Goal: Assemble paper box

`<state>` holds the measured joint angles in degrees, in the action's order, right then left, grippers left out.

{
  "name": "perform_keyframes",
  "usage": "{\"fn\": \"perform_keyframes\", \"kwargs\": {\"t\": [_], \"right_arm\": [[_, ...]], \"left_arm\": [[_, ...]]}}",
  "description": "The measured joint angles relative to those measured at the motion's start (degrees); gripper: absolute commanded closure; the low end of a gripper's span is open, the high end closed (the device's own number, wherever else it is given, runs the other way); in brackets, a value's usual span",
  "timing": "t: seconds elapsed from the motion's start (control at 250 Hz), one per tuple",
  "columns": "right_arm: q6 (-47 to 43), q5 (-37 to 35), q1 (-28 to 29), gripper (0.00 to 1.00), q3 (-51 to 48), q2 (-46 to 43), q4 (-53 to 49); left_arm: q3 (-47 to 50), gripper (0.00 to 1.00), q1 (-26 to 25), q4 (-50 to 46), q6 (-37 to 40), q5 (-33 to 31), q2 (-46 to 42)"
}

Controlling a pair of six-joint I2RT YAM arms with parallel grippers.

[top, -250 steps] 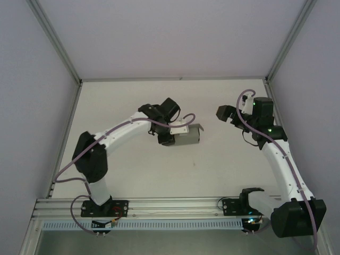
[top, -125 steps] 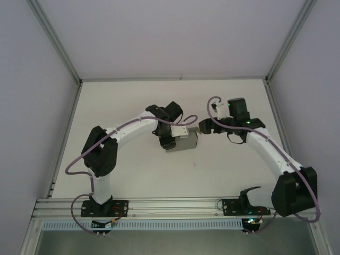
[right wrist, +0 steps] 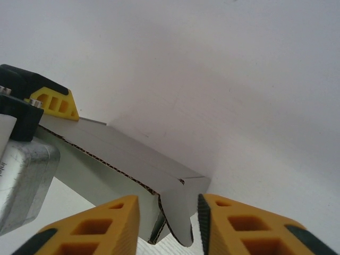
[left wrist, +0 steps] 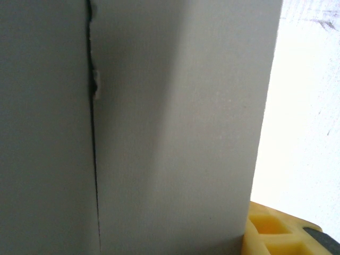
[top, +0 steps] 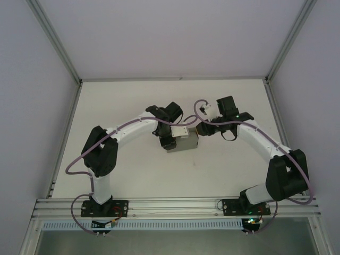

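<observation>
The paper box (top: 184, 142) is a small grey card box held just above the white table near its middle. My left gripper (top: 169, 137) is shut on its left end. In the left wrist view the grey card (left wrist: 175, 122) with a dark seam sits right in front of the camera, and one yellow finger (left wrist: 276, 234) shows at its lower right edge. My right gripper (top: 203, 128) is at the box's right end. Its jaws stand open on either side of a rounded end flap (right wrist: 178, 210), with the right pad close to the card.
The white table (top: 133, 170) is walled in by pale panels and metal frame posts (top: 53, 40). An aluminium rail (top: 170, 204) carrying both arm bases runs along the near edge. The left gripper's yellow finger (right wrist: 53, 101) shows on the box's far end in the right wrist view.
The right arm has swung left from the table's right side until its open fingers straddle the box's end flap. The left gripper first shifted slightly nearer with the box, then held still.
</observation>
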<state>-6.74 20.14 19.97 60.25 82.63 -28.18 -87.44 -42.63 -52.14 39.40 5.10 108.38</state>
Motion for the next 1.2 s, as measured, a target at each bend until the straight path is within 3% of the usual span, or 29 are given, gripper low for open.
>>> {"fn": "perform_keyframes", "kwargs": {"t": [0.315, 0.483, 0.587, 0.802, 0.998, 1.202], "right_arm": [[-0.2, -1.8, 1.5, 0.77, 1.1, 1.7, -1.5], [0.0, -3.7, 2.6, 0.93, 1.2, 2.1, -1.5], [0.6, -5.2, 3.2, 0.96, 1.6, 2.0, -1.5], [11.5, -12.4, 6.8, 1.00, 1.0, 0.3, -1.6], [21.0, -18.6, 10.1, 1.00, -8.4, -5.6, 9.5], [19.5, -22.7, 11.8, 1.00, -17.5, -9.3, 22.9]], "left_arm": [[0.0, 0.63, 0.0, 0.2, 0.0, 0.0, 0.0], [0.4, 0.63, 0.0, 0.9, 0.0, 0.0, 0.0], [0.7, 0.63, 0.0, 1.4, -0.2, 0.0, -0.1], [1.0, 0.63, 0.0, 1.8, -0.7, 0.0, -0.3], [1.2, 0.62, 0.0, 2.1, -0.9, -0.2, -0.3], [1.8, 0.62, 0.0, 3.1, -1.3, -0.7, -0.7]]}}
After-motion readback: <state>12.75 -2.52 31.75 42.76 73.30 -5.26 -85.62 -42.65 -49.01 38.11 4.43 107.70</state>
